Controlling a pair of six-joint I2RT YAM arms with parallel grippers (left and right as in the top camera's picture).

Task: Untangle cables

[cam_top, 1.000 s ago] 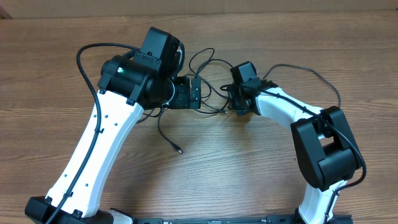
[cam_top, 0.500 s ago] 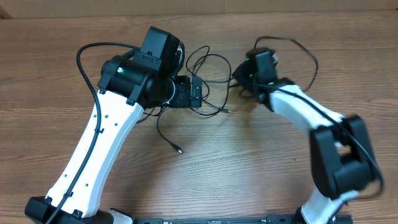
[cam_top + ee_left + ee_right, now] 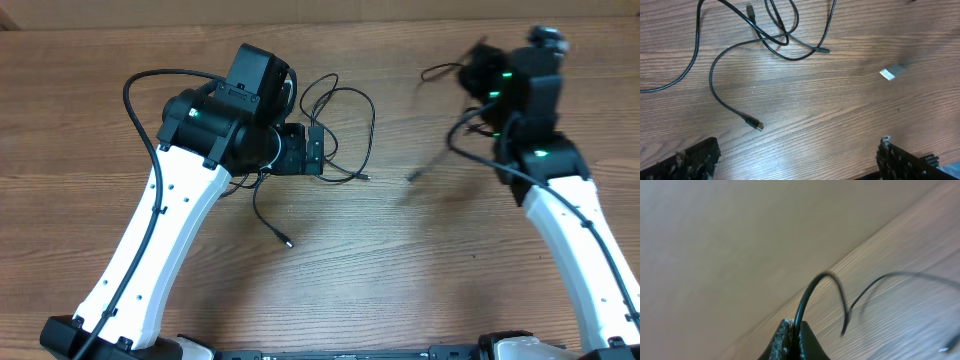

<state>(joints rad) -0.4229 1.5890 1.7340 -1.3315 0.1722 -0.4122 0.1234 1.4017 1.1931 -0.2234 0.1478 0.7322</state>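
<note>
Working above the wooden tabletop (image 3: 400, 280), the right tool (image 3: 792, 330) at two o'clock is clamped on one black cable (image 3: 440, 160), raised away from the rest. Separation step, I'd say. The left tool (image 3: 318, 150) gapes wide over the remaining cables (image 3: 340, 120) at twelve. Next call: lay the held cable aside. No readable writing anywhere.

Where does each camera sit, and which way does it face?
Overhead: above the brown wooden table, facing down; left arm and right arm show.
Left wrist: faces down at thin black cables; open left hand shows.
Right wrist: faces the table's far edge; shut right hand pinches one cable.
Shared: overhead and left wrist both show the cables.
</note>
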